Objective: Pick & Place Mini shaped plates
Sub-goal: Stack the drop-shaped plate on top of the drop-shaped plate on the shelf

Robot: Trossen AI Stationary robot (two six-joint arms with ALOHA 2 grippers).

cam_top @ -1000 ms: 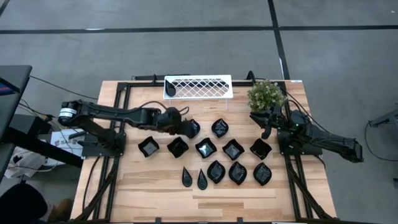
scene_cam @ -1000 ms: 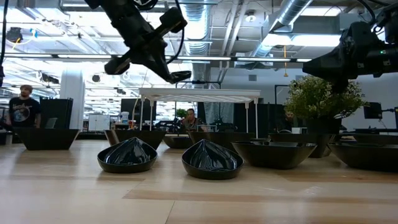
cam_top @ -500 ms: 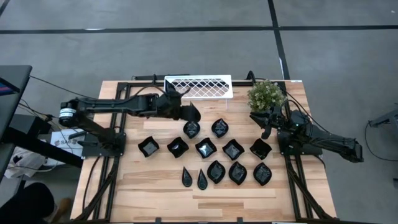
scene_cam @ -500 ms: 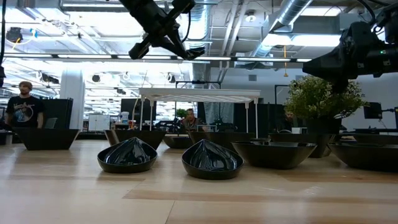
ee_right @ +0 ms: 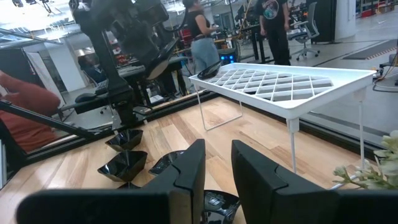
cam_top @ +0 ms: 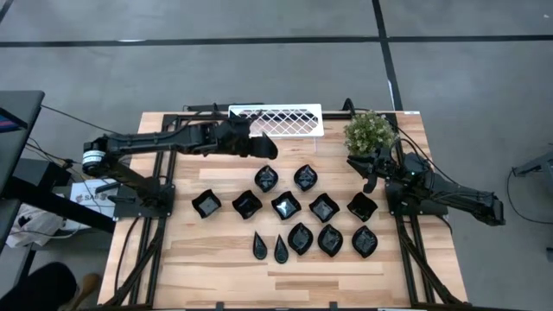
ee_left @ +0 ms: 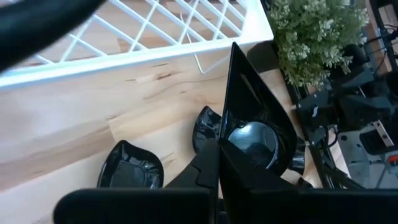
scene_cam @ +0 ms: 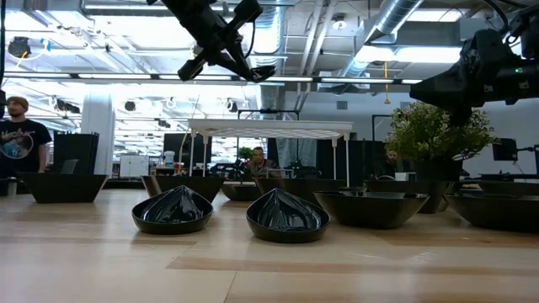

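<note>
Several glossy black mini plates (cam_top: 286, 206) rest on their bases in rows on the wooden table, also seen in the low view (scene_cam: 286, 220). My left gripper (cam_top: 252, 142) is high over the table, just on the near side of the white lattice tray (cam_top: 276, 121), and is shut on one black plate (cam_top: 268, 147). The low view shows that plate (scene_cam: 259, 74) far above the others. My right gripper (cam_top: 371, 177) waits, narrowly open, near the table's right edge beside the green plant (cam_top: 370, 131); its wrist view shows the gap (ee_right: 217, 168). My left gripper (ee_left: 217, 171) pinches the black plate by the rim (ee_left: 227, 158) on the side nearest the wrist. The plate is lifted clear of the table. It stands tilted on edge past the fingers, its hollow (ee_left: 255, 140) showing and one pointed corner (ee_left: 233, 48) toward the tray.
The white lattice tray (scene_cam: 269, 128) stands on thin legs at the far edge. The potted plant (scene_cam: 438, 135) is at the far right corner. Bare wood lies along the near edge and the left side. People stand in the room behind the table.
My left gripper, still shut on the plate, has risen from just above the upper row of plates. It then carried the plate toward the far edge, up to the white tray. The plates on the table have stayed where they were.
</note>
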